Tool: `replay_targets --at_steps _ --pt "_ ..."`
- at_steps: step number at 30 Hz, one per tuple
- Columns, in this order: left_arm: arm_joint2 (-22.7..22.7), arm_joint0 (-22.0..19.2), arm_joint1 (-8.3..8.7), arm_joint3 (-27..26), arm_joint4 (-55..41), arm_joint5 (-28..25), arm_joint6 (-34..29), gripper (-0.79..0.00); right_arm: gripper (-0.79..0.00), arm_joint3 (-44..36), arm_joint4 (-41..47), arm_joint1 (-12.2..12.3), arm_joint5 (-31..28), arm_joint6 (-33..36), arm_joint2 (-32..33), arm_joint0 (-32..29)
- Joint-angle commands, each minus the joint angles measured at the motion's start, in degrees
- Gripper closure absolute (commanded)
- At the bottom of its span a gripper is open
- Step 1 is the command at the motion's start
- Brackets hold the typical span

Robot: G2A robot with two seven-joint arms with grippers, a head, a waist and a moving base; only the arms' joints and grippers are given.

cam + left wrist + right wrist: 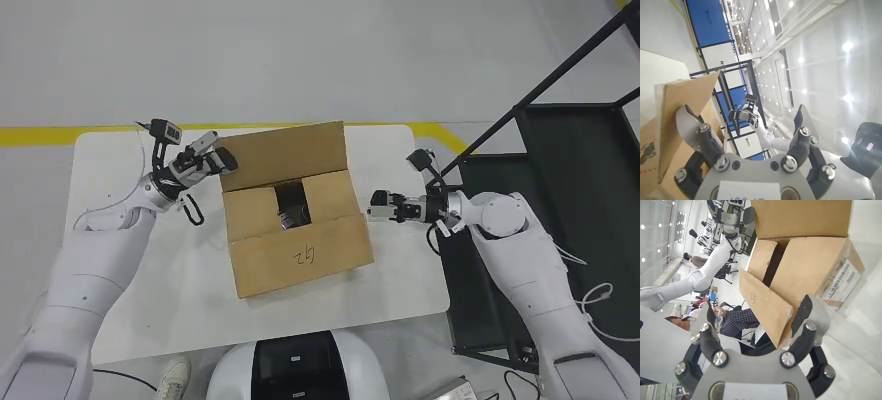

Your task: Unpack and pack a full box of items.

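Top view: cardboard box (300,255) sits on the desk (150,280); left gripper (215,150), spread wide, touches its rear flap (285,150); right gripper (375,205), also wide, hovers just beside its right side.

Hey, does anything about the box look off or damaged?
The box sits turned at an angle on the table. Its back flap is open while the others fold inward, leaving a gap. The front flap looks frayed at one corner.
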Motion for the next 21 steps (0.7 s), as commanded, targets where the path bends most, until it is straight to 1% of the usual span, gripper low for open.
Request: replay_targets --at_steps 1,4,8,12,15,21 --pt "0.77 -1.03 -0.39 1.51 2.86 -0.45 1.64 -0.785 -0.785 1.88 -0.48 -0.32 -0.26 -0.65 -1.54 1.44" --pt "1.68 -2.25 -0.84 3.15 8.16 -1.12 5.09 -0.785 -0.785 4.59 -0.32 -0.84 -0.88 0.00 -4.04 3.53" --pt "2.33 -2.89 -1.19 3.97 13.60 -1.14 8.73 -0.785 -0.785 7.17 0.90 -1.41 -2.14 1.82 -6.72 5.78" --pt "2.10 -2.42 -1.36 3.67 14.58 -1.04 9.46 -0.785 -0.785 6.44 4.07 -1.53 -2.53 3.20 -8.90 6.48" --pt "1.41 -1.96 -1.28 3.34 14.64 -1.06 8.99 -0.785 -0.785 3.87 7.34 -0.80 -2.15 3.59 -9.91 5.69" --pt "-0.61 -0.61 -0.89 1.94 13.71 -1.34 7.70 -0.785 -0.785 -1.75 14.66 1.91 -1.13 4.63 -10.40 2.98"
